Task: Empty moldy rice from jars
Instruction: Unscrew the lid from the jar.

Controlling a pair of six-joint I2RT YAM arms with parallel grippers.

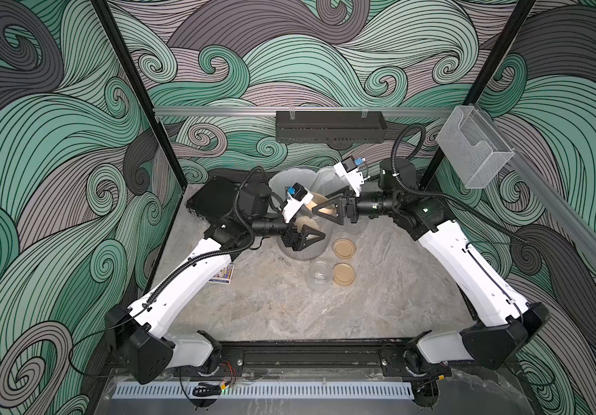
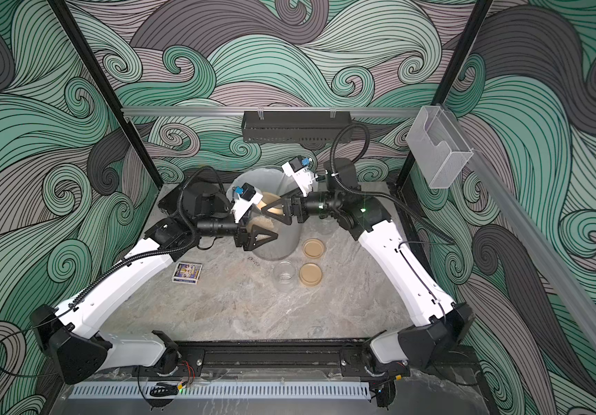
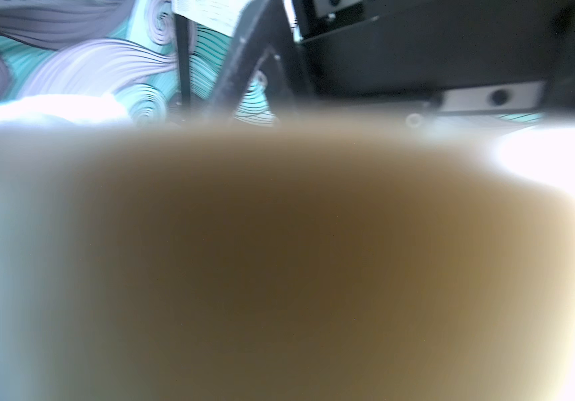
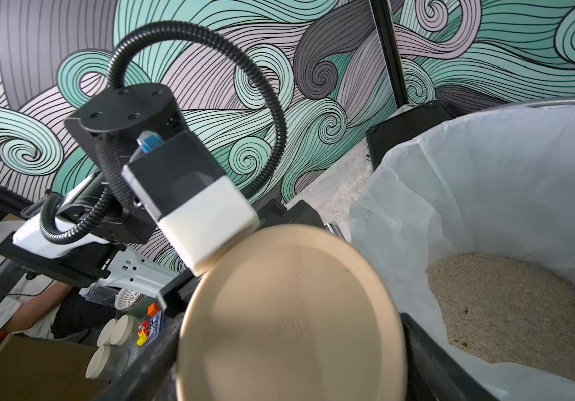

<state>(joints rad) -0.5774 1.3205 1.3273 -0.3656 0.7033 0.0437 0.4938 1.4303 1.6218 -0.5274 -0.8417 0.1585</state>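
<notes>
**Lid-removal step.** Your left end effector point(image 1: 310, 235) clamps a jar point(image 1: 303, 225) of moldy rice point(image 2: 261, 224) lid end up above the lined wastebasket point(image 1: 287, 175), where loose rice point(image 4: 508, 305) lies. Your right end effector point(image 1: 320, 212) straddles the tan lid point(image 4: 289, 312); whether its pads bite yet cannot be told. Next, you need a firm grip, a twist off, then a tip. Two empty jars point(image 1: 319, 272) and two loose lids point(image 1: 344, 248) sit on the bench point(image 1: 289, 309).

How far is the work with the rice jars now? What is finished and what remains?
Done: rice already lies in the bin liner, two empty jars stand open on the table, two loose lids beside them. In hand: the left gripper holds a rice-filled jar over the bin; the right gripper is at its lid, grip unclear. Left: remove that lid and pour.
</notes>
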